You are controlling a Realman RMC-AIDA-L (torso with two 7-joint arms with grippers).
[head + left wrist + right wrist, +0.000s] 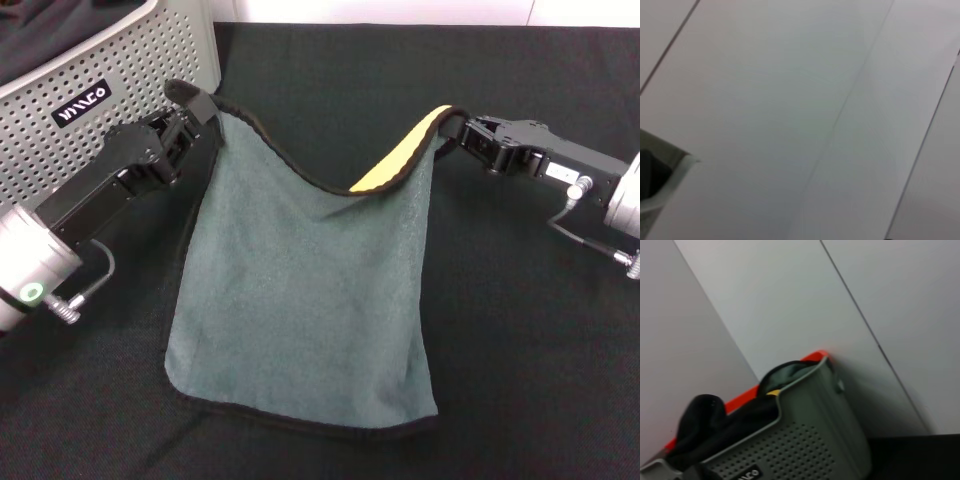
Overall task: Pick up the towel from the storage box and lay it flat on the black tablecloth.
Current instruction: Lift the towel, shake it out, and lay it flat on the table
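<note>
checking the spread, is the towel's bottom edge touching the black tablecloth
Touching. In the head view the towel's lower hem lies on the black tablecloth, while its top corners are held up.

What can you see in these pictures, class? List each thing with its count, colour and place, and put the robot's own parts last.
towel: one, grey-green with a yellow-orange back and black edging, held up by its two top corners, lower edge lying on the tablecloth.
storage box: one, light grey, perforated, black label, far left on the tablecloth.
dark cloths: at least one, black, heaped in the storage box.
black tablecloth: one, black, covering the work surface.
wall: white panels, behind.
left hand: one, black, shut on the towel's left corner, beside the box.
right hand: one, black, shut on the right corner.
</note>
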